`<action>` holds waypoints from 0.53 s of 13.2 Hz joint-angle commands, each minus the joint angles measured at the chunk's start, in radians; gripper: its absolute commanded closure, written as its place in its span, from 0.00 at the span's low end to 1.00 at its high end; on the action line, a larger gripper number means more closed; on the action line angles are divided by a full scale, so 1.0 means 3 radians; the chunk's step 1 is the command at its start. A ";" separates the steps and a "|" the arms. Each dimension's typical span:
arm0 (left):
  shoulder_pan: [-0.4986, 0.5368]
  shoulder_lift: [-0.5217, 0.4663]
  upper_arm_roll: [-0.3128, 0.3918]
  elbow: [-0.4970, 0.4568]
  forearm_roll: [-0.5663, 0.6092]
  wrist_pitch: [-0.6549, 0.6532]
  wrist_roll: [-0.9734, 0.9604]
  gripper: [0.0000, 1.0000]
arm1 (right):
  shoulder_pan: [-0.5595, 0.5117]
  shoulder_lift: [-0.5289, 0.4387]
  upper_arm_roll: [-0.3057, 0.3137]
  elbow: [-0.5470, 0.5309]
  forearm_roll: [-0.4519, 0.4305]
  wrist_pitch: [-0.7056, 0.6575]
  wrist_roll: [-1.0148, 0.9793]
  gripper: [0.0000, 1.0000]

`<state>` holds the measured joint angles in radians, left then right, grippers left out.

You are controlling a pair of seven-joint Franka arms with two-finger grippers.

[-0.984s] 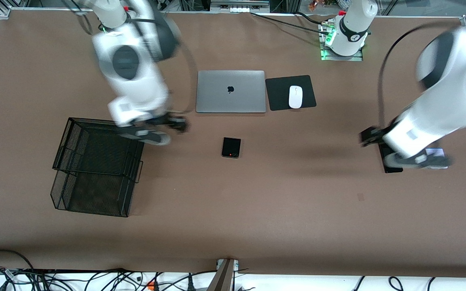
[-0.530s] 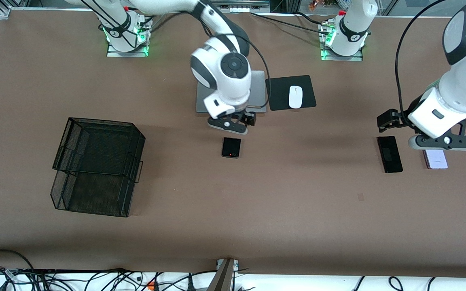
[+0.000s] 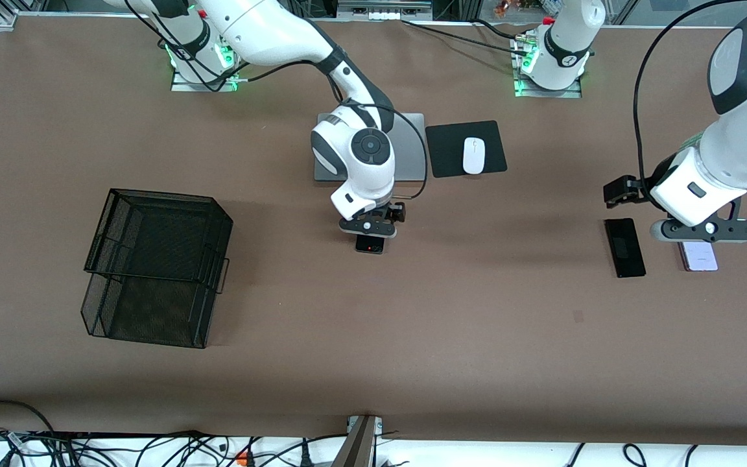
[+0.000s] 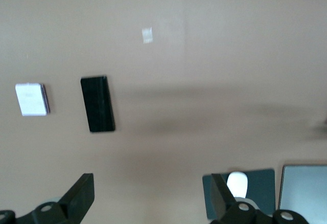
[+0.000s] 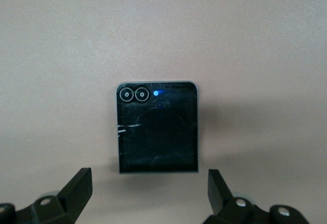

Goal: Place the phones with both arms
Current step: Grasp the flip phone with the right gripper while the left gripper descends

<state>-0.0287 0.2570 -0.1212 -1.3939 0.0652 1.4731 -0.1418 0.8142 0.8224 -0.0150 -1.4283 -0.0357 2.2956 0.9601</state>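
brown table: fills nearly the whole front view; every phone lies flat on it.
black mesh basket: middle left of the front view, toward the right arm's end of the table, well apart from all three phones; probably where the phones go.
grey laptop: upper centre, lid shut, half hidden under the right arm; black mouse pad with white mouse just beside it.
right gripper: centre of the front view, low over the squarish black folded phone, covering the phone's upper edge; fingers spread wide, nothing between them.
left gripper: middle right of the front view, over the upper edge of the pale lilac phone; fingers spread wide, empty.
long slim black phone: just beside the lilac one, toward the table's middle, long axis running up and down the front view; the left gripper is not over it.
key relation: in the right wrist view the folded phone sits centred in the gap between the two fingers, its side edges parallel to them, slightly ahead of the tips.
judgement: the right arm is the nearer one and looks lined up; a short advance and a straight descent should bring the fingers to the phone's two sides.
left wrist view: lilac phone and slim phone lie well off the gripper's centre line, so the left arm likely needs more alignment.
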 commanded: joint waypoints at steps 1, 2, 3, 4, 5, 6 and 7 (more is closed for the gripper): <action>0.0085 0.0002 -0.0015 0.0019 0.0008 -0.0089 0.0018 0.00 | -0.0034 0.0065 -0.0001 -0.0030 -0.0039 0.0186 -0.0071 0.00; 0.0096 0.0043 -0.0015 0.0054 0.0013 -0.0088 0.0013 0.00 | -0.0030 0.0096 -0.0001 -0.0030 -0.0070 0.0227 -0.0066 0.00; 0.0096 0.0054 -0.0020 0.0105 0.0048 -0.0088 0.0053 0.00 | -0.0035 0.0122 -0.0001 -0.0030 -0.0075 0.0238 -0.0066 0.00; 0.0111 0.0054 -0.0020 0.0085 0.0033 -0.0078 0.0023 0.00 | -0.0035 0.0147 -0.0001 -0.0030 -0.0075 0.0248 -0.0066 0.00; 0.0116 0.0054 -0.0020 0.0065 0.0054 -0.0048 0.0038 0.00 | -0.0035 0.0173 -0.0001 -0.0030 -0.0080 0.0283 -0.0066 0.00; 0.0121 0.0028 -0.0020 -0.0006 0.0059 0.0018 0.0068 0.00 | -0.0035 0.0214 -0.0001 -0.0030 -0.0075 0.0324 -0.0061 0.00; 0.0121 -0.0023 -0.0026 -0.0108 0.0059 0.0080 0.0069 0.00 | -0.0030 0.0229 -0.0001 -0.0030 -0.0075 0.0355 -0.0046 0.00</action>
<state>0.0010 0.2632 -0.1200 -1.3953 0.0651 1.4702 -0.1400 0.8110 0.8807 -0.0219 -1.4338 -0.0443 2.3729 0.9536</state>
